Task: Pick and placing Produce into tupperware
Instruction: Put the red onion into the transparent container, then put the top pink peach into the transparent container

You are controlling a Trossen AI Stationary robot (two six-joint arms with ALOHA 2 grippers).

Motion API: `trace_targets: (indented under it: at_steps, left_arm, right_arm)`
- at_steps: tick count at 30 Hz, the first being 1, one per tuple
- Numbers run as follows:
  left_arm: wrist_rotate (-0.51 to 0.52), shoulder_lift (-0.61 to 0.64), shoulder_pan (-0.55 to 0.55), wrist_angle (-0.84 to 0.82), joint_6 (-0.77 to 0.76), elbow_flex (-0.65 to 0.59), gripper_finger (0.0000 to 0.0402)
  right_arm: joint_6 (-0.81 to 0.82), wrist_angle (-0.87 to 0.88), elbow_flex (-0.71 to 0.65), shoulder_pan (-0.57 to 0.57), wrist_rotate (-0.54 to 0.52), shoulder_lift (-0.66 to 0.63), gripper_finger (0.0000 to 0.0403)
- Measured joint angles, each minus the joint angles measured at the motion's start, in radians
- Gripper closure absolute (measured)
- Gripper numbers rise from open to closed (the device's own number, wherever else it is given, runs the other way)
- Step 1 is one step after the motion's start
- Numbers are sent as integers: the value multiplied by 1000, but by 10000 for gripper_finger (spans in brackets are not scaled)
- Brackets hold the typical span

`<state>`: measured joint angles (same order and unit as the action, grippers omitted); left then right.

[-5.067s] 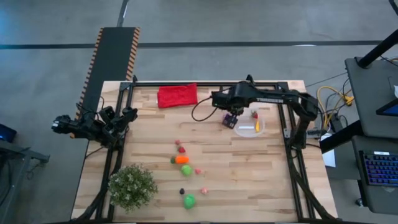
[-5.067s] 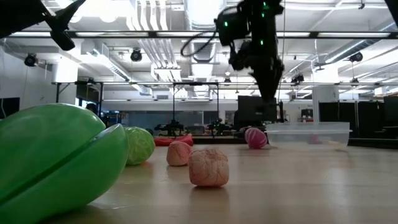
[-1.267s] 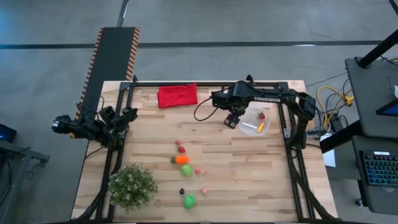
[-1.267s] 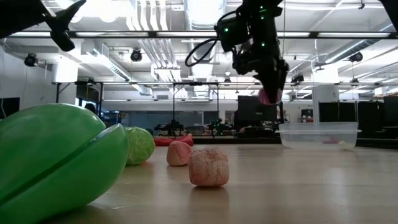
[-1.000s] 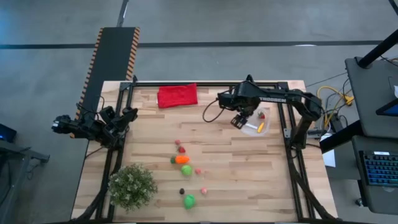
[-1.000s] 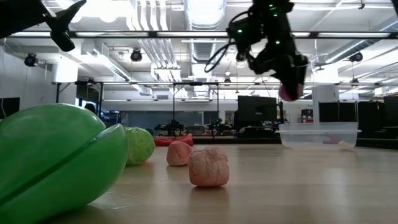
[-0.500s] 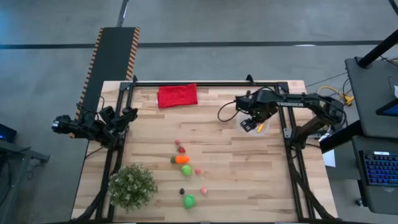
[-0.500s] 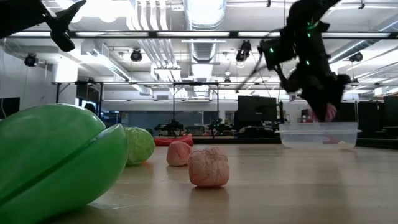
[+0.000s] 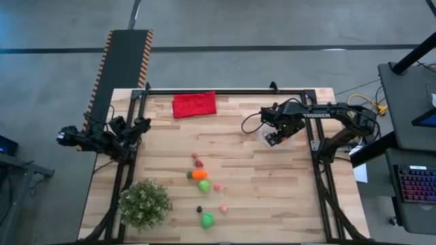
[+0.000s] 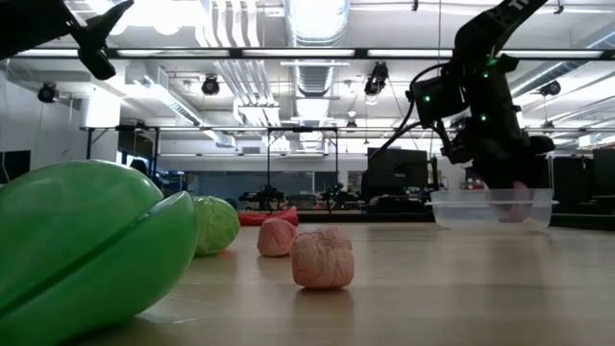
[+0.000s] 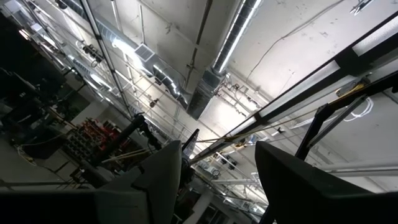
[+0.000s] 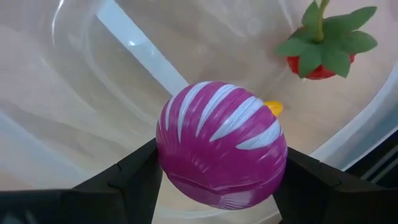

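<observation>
My right gripper [image 9: 275, 135] points down into the clear tupperware [image 10: 452, 209] at the table's far right and is shut on a magenta, white-striped ball of produce [image 12: 221, 143]. The tupperware's floor holds a red strawberry with green leaves [image 12: 320, 53], a yellow piece [image 12: 273, 107] and a white stick [image 12: 143, 53]. More produce lies on the table's middle: a carrot [image 9: 199, 174], green pieces [image 9: 207, 220] and small pink ones [image 9: 223, 208]. My left gripper [image 11: 214, 186] waits part open above the table's left side, pointing up at the ceiling. My right gripper pinches the magenta ball by two opposite sides [image 12: 166, 149] between its two fingers [image 12: 134, 180], coming from above and pointing down. The ball sits below the tupperware's rim [image 10: 490, 193]. Whether it touches the floor I cannot tell.
A bushy potted plant [image 9: 144, 203] stands at the near left corner, and a red cloth [image 9: 194, 104] lies at the far edge. A black frame [image 9: 231, 90] runs around the table. Bare wood lies between the tupperware and the scattered produce.
My right gripper has gone toward the table's right edge and down, from above the tupperware's left side into the tupperware. Its wrist has rolled a little. The magenta ball has gone from the table beside the tupperware to between its fingers.
</observation>
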<state>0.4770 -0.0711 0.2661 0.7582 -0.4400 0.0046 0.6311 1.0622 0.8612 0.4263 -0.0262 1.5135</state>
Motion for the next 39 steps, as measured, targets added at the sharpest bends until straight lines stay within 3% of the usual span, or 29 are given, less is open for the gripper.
trace_targets:
  at_steps: [12, 21, 30, 39]
  left_arm:
    - [0, 0, 0, 0, 0, 0, 210]
    - [0, 0, 0, 0, 0, 0, 210]
    - [0, 0, 0, 1, 0, 0, 210]
    - [0, 0, 0, 1, 0, 0, 210]
  right_arm:
    - [-18, 3, -2, 0, -27, 0, 100]
    - [10, 27, 16, -28, -30, -82, 95]
    - [90, 19, 184, -82, -27, -244, 94]
    - [-11, -5, 442, -195, -6, -118, 103]
